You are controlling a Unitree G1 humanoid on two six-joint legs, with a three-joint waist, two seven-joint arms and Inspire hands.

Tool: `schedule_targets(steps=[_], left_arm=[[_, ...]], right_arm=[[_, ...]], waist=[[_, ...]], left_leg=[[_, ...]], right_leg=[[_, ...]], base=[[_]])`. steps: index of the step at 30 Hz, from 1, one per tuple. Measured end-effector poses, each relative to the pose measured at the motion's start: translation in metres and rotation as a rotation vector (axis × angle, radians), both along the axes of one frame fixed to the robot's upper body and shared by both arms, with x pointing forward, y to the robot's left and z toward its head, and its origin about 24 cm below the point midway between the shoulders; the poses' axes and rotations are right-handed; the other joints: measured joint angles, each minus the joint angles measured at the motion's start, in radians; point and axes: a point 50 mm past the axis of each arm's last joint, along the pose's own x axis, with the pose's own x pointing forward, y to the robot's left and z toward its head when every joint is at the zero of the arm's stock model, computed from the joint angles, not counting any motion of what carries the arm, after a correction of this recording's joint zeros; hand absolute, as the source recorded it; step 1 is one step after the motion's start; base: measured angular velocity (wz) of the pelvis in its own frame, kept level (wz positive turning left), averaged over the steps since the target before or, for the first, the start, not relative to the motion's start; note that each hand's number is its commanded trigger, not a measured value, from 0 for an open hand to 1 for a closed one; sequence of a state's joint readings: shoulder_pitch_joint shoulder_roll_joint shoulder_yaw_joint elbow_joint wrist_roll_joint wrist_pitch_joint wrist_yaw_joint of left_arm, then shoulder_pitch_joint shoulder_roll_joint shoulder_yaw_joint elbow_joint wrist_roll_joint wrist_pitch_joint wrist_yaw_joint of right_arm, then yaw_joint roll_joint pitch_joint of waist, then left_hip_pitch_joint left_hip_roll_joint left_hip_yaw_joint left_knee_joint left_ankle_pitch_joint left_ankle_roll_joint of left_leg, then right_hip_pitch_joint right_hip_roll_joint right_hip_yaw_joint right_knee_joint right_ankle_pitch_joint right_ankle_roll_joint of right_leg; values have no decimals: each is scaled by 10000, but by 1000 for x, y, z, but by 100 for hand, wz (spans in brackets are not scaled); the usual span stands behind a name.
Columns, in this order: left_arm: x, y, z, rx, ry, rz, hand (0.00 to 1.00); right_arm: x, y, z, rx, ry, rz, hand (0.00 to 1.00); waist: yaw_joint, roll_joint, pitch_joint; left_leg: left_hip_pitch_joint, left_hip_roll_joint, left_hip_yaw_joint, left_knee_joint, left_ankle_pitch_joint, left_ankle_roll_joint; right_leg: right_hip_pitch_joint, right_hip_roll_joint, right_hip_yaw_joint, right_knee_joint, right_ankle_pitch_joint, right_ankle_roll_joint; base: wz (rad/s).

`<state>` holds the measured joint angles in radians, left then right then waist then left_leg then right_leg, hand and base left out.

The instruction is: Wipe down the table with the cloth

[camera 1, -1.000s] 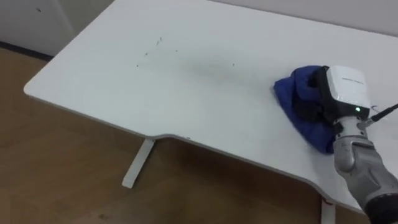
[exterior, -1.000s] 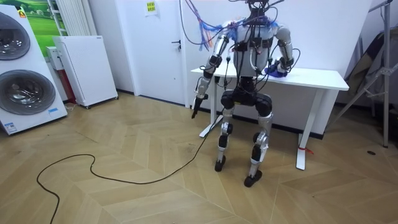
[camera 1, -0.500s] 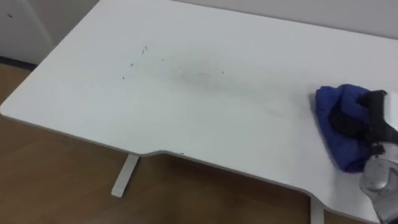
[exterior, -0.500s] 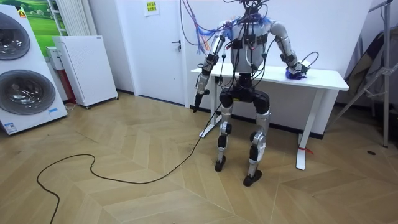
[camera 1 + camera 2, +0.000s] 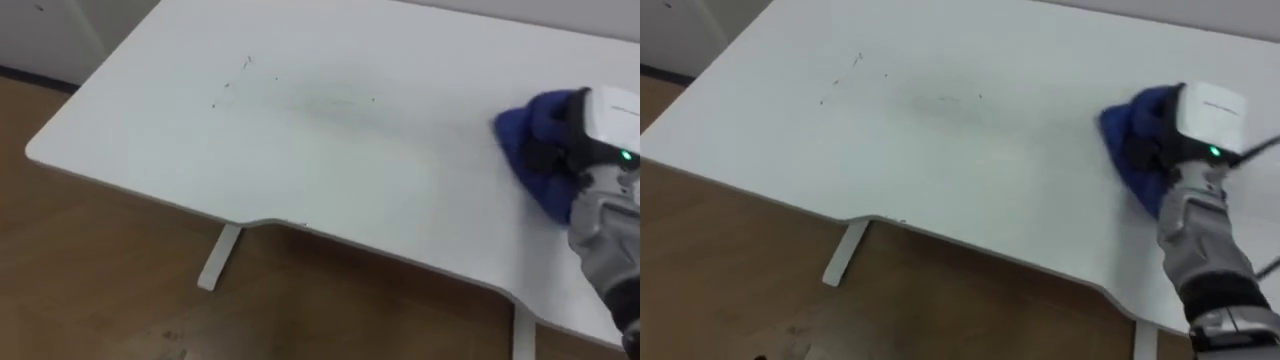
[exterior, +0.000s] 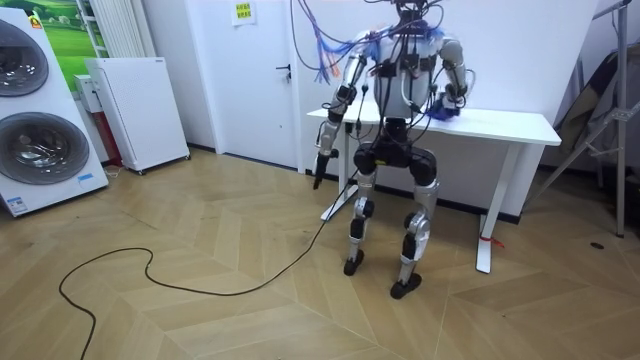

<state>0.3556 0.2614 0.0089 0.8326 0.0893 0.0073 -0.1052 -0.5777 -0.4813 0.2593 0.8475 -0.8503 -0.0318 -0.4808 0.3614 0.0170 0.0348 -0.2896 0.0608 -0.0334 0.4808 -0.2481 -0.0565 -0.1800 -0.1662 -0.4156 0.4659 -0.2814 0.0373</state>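
Probably early: right robot hand (image 5: 592,140) clamped on blue cloth (image 5: 530,145) at worktop (image 5: 300,170) right side; dark specks (image 5: 237,78) and faint smudge (image 5: 340,100) further left look unwiped. Left robot hand (image 6: 320,165) hangs idle

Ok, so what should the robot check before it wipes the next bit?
1. Cloth under hand: ok. The right hand rests on the blue cloth.
2. Cloth on table: ok, it lies just right of the middle.
3. Cloth spread flat: not ok, it is bunched up.
4. Dirt gone: not ok. Dark specks sit far to the cloth's left.
5. Hold on the cloth: cannot tell.
6. Left hand out of the way: ok, it hangs low beside the table's end.
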Motion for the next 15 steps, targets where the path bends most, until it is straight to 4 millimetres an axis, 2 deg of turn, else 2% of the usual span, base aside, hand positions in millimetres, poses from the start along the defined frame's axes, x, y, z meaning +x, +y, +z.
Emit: schedule_targets(steps=[3,6,9,10,12,14,15], left_arm=[[-1,1,0,-142,179,79,0],[-13,3,-1,-219,636,204,0],[-19,5,0,-271,776,228,0],[-19,9,1,-208,708,263,0],[-18,15,4,-107,601,368,0],[-16,23,8,153,389,543,0],[-15,24,8,187,349,555,0]], right_arm=[[9,9,11,-167,-218,452,100],[7,4,6,-173,29,244,100],[1,-10,2,596,77,-246,100],[-4,-20,-3,830,182,-568,100],[-20,-38,-17,1403,403,-1229,100],[-45,-61,-32,2156,332,-2246,100],[-50,-66,-34,2244,295,-2442,100]], waist=[[286,-1,3],[296,-33,-2],[-14,-86,-11],[-125,-141,-25],[-516,-175,-52],[-673,-339,-157],[-699,-344,-184]], left_leg=[[-236,-73,-247,-7,104,-17],[-342,-233,-519,-30,151,-12],[-330,-314,-676,-23,154,-8],[-301,-334,-715,-24,158,0],[-278,-397,-883,15,164,10],[-281,-411,-836,42,167,17],[-283,-411,-837,50,167,17]], right_leg=[[-101,-18,-219,6,-13,1],[-81,-133,-435,24,-60,50],[62,-185,-612,0,-59,53],[122,-193,-649,-20,-62,59],[433,-195,-1021,-214,-68,116],[463,-207,-1045,-246,-81,144],[479,-206,-1051,-255,-79,148]], base=[[30],[26],[18],[29],[35],[7],[-7]])
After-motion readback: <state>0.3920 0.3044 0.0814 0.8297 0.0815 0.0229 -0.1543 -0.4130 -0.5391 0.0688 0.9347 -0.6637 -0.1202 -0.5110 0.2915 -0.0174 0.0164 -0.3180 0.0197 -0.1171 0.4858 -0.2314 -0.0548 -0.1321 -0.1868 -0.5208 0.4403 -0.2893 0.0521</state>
